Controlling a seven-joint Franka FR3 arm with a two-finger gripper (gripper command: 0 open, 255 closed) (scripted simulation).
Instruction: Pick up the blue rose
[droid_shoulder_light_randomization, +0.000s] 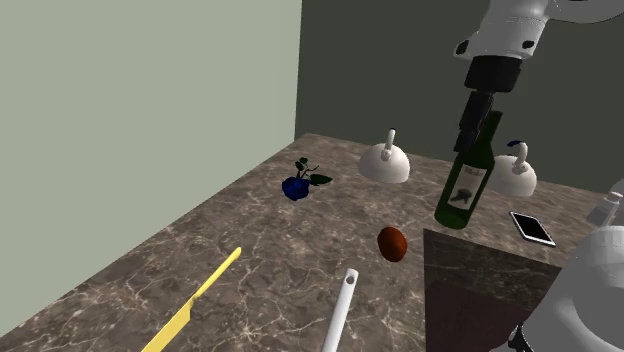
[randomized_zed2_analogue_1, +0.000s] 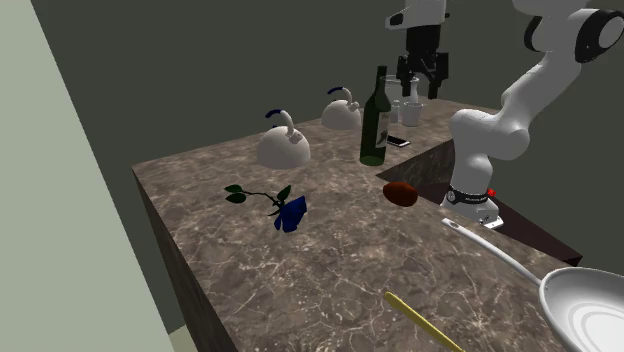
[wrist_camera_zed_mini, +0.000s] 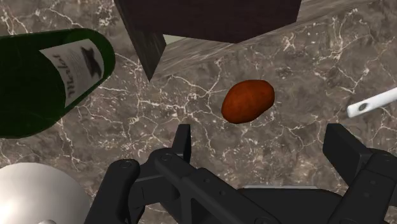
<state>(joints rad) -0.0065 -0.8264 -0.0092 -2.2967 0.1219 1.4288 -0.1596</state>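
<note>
Hovering above the marbled desk (droid_shoulder_light_randomization: 150, 270), our pincer (wrist_camera_zed_mini: 261, 143) stands wide open and holds nothing; we see the blue rose (droid_shoulder_light_randomization: 297, 187) lying well apart from it.

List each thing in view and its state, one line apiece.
hand: open, empty, above the counter.
blue rose: lying on its side, untouched.
green bottle: standing upright.
brown lump: lying loose on the counter.
white kettles: upright.
phone: lying flat.
</note>
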